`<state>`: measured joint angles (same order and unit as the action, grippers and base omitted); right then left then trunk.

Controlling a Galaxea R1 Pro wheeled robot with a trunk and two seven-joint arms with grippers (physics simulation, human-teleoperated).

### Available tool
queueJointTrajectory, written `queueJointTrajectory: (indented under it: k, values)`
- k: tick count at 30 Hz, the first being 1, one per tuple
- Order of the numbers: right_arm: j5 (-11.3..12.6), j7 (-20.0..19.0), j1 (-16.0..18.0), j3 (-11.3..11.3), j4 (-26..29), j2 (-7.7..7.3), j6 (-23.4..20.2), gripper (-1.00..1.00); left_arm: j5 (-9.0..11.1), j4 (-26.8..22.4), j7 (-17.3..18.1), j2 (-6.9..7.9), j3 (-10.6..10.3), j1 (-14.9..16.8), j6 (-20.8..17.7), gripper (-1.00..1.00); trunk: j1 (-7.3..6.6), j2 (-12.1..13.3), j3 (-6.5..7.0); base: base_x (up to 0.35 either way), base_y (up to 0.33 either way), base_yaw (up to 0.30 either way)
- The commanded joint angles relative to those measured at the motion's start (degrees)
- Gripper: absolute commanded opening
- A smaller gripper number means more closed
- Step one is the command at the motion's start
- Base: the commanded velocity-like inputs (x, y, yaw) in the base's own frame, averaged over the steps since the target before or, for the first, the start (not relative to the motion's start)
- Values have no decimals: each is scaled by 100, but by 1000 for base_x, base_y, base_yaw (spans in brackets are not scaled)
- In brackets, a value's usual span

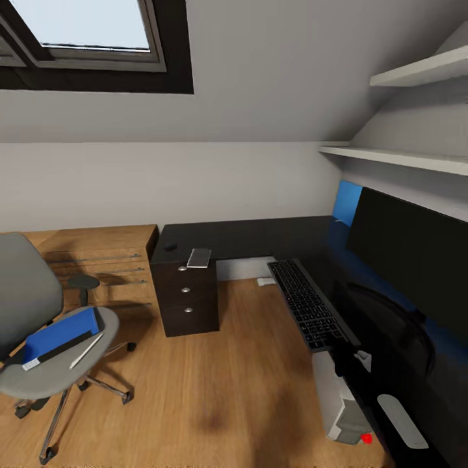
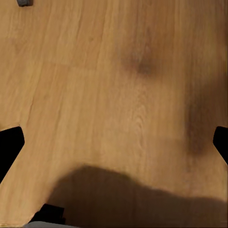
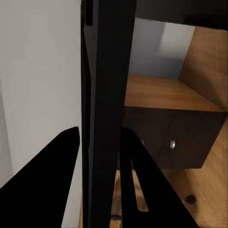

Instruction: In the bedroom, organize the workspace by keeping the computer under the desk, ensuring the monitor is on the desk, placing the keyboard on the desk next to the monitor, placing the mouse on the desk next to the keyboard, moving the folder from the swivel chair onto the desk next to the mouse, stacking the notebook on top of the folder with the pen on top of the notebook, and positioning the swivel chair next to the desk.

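Open wood floor (image 1: 214, 383) separates the chair (image 1: 39, 325) from the black L-shaped desk (image 1: 260, 237). The blue folder (image 1: 55, 335) and pale pen (image 1: 86, 351) lie on the chair's seat. The keyboard (image 1: 309, 304) hangs at the desk edge before the monitor (image 1: 409, 250); the mouse (image 1: 170, 247) sits near the drawers (image 1: 188, 299). The left gripper (image 2: 114, 142) is spread wide over floor. The right gripper (image 3: 97, 156) straddles a thin dark panel (image 3: 109, 95); grip unclear.

We count one swivel chair (image 1: 39, 325), one folder (image 1: 55, 335), one pen (image 1: 86, 351) — all single. One desk (image 1: 260, 237) carries one keyboard (image 1: 309, 304), one monitor (image 1: 409, 250) and one mouse (image 1: 171, 247). Three round knobs (image 1: 185, 289) — and two wall shelves (image 1: 396, 156).
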<state>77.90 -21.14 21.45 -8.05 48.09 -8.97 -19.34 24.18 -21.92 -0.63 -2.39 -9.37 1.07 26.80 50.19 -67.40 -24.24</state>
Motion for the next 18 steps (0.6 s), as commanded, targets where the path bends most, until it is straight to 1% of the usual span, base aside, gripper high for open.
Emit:
queueJointTrajectory:
  k: [1,18]
  values:
    - [68,-12,5,-11,-2,3,-53,-100,61,4,-5,4,-44,5,27,100,-3,-4,-6,-258,-231,0]
    - [67,-10,7,-13,-3,1,-53,-100,61,4,-7,2,-47,3,27,100,-3,-4,-6,-256,-233,0]
